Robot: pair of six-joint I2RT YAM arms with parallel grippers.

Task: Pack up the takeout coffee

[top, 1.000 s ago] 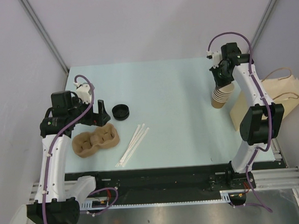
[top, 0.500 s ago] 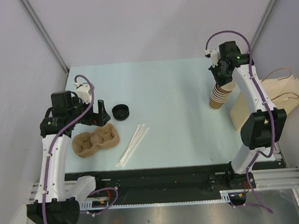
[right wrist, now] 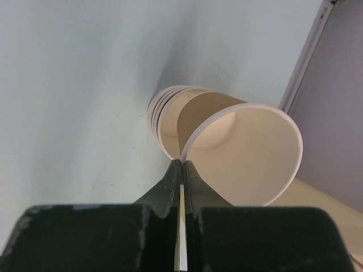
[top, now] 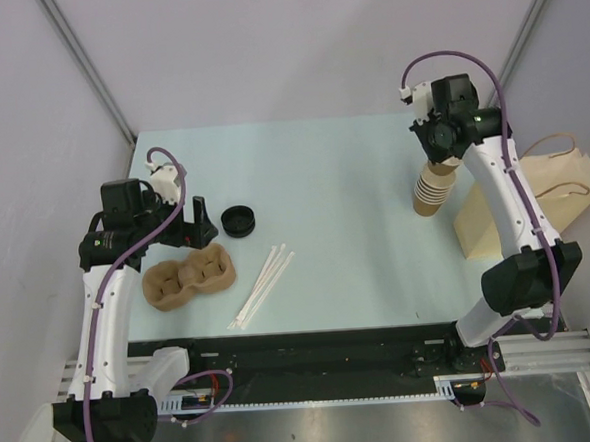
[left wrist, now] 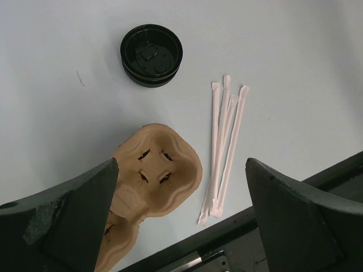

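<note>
Pinching right fingers [right wrist: 172,182] hold a tapered, smooth paper cup [right wrist: 252,156].

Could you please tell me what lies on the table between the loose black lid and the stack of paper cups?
Nothing: the top view shows only bare table between the black lid and the cup stack.

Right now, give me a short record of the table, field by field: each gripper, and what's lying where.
right gripper: shut on the rim of the top cup
top cup: tilted, over the cup stack
left gripper: open, empty, above the cup carrier
black lid: loose, beyond the carrier
straws: wrapped, beside the carrier
paper bag: right table edge
lidded coffee: none in view
</note>
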